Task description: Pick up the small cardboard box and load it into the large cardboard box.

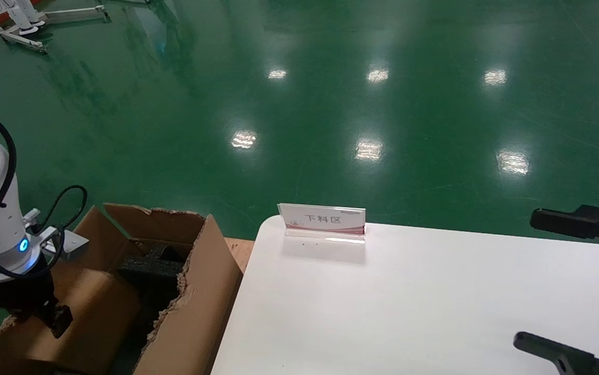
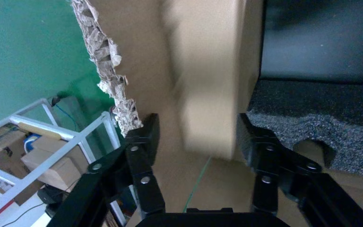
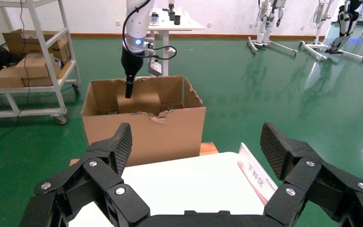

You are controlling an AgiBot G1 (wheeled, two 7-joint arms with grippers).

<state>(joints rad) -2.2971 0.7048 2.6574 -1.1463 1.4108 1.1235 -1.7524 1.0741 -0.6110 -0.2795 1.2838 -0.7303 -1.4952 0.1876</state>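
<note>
- Loading step here, basically at the drop: my left gripper [image 2: 196, 137] is down inside the large cardboard box [image 1: 195, 291], which sits off the table's [image 1: 382, 312] left edge.
- Fingers sit spread either side of the small cardboard box [image 2: 208, 94]; no pad contact that I can see, so I'd call it let go.
- It rests against the left wall beside the black foam [image 2: 321, 123], long axis running along that wall I think.
- Next: lift straight up, dodging the ragged flap [image 2: 108, 71].
- Right gripper [image 3: 196, 146] is parked wide open over the table's right side, holding nothing.
</note>
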